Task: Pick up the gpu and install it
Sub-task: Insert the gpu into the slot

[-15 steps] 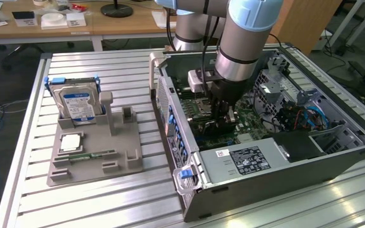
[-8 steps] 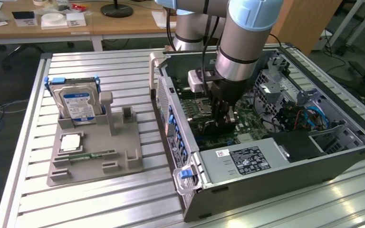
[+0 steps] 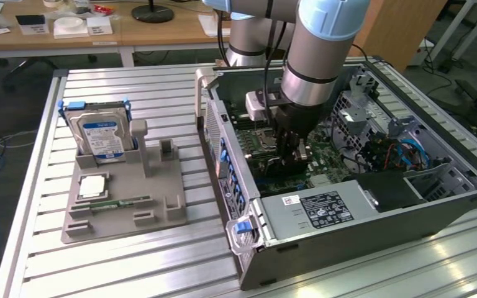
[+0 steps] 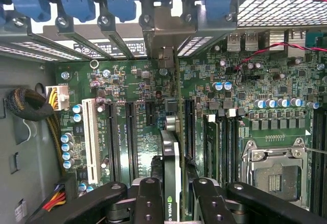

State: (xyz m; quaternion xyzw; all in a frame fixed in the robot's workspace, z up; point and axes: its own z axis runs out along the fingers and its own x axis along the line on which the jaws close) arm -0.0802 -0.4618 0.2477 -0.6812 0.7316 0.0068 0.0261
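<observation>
1. The end effector [image 4: 172,196] is seen closed on the gpu [image 4: 172,157], which is held edge-on inside the open computer case [image 3: 437,211], above the motherboard [image 4: 127,86] slots.
2. The gpu is judged light, stiff and fragile; it is best held by the card's upper edge, as here, away from the contacts.
3. An NVIDIA logo is made out on the card between the fingers [image 4: 148,203].
4. Print on the power supply label [image 3: 328,208] cannot be read, nor that on the hard drive [image 3: 104,133] standing in its holder on the table [image 3: 139,261].

Arm reaching straight down, wrist vertical, fingers [image 4: 172,196] closed on gpu [image 4: 172,152] edge
</observation>
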